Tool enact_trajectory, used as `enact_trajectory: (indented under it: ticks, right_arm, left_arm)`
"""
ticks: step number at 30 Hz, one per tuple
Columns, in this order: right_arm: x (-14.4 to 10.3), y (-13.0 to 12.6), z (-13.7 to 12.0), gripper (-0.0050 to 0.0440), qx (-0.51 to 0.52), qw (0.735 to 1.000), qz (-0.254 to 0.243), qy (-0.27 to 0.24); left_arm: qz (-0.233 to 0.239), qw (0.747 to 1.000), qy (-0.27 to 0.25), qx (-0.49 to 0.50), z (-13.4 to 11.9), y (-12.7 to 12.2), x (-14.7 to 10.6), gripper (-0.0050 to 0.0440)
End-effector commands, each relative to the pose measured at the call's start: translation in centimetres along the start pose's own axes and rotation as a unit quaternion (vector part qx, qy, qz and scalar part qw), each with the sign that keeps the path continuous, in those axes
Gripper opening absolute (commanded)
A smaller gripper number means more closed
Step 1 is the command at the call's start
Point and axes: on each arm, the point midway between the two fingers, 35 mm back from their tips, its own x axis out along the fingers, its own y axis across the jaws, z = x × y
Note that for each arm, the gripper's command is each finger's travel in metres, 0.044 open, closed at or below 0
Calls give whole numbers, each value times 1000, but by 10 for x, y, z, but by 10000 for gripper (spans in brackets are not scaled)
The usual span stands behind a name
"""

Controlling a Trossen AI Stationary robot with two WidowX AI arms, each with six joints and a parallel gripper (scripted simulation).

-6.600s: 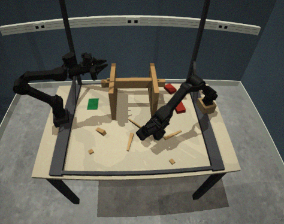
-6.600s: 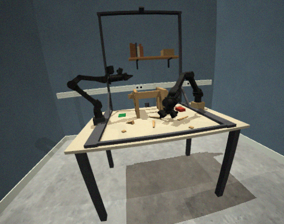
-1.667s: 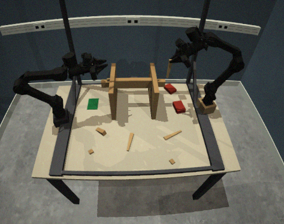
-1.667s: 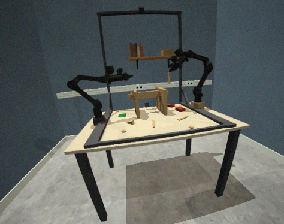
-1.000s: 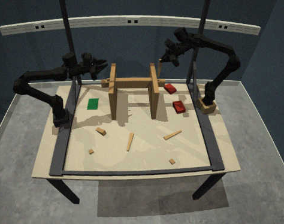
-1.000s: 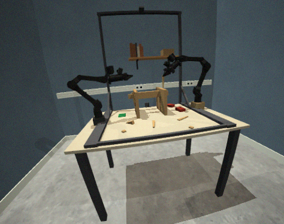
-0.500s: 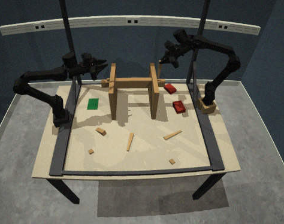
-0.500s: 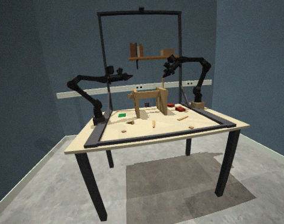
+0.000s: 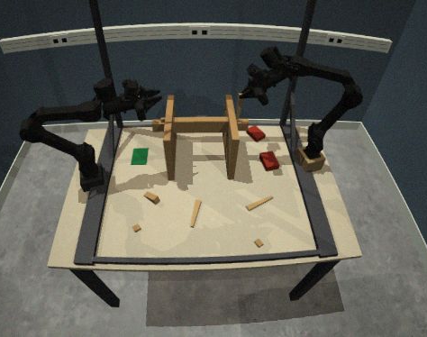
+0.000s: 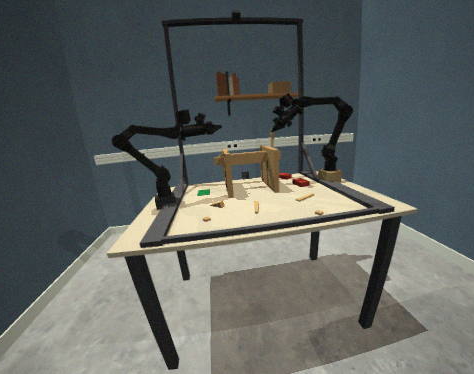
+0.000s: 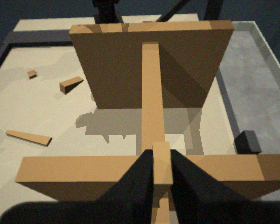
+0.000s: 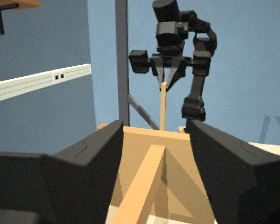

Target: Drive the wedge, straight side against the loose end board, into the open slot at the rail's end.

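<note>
Two wooden end boards [image 9: 169, 135] [image 9: 232, 135] stand upright on the table, joined by a rail [image 9: 201, 123] whose ends stick out past them. My left gripper [image 9: 246, 95] hangs above the picture-right end of the rail. It is shut on a thin wedge [image 9: 239, 101] that points down. In the left wrist view the wedge [image 11: 161, 165] sits between the fingers, over the near board [image 11: 91, 172] and the rail [image 11: 151, 95]. The right wrist view shows the wedge [image 12: 163, 105] hanging from the left gripper [image 12: 164, 82]. My right gripper [image 9: 156, 96] is open and empty, above the other rail end.
Loose wedges [image 9: 152, 197] [image 9: 195, 213] [image 9: 259, 203] and two small blocks [image 9: 136, 228] [image 9: 258, 242] lie on the front of the table. Two red blocks [image 9: 256, 132] [image 9: 269, 160] lie beside the picture-right board. A green patch [image 9: 140, 156] lies at the left. A dark frame [image 9: 205, 259] borders the mat.
</note>
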Motion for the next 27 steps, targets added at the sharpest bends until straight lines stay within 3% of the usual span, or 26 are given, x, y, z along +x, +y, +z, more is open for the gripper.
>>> enact_trajectory:
  ticks: [1, 27]
  right_arm:
    - [0, 0, 12, 187, 2, 1000, 1, -12]
    - [0, 0, 12, 187, 2, 1000, 1, -12]
  left_arm:
    - [-3, 1000, -11, -3, 2, 1, -4, 10]
    - [-3, 1000, -11, -2, -5, 0, 2, 10]
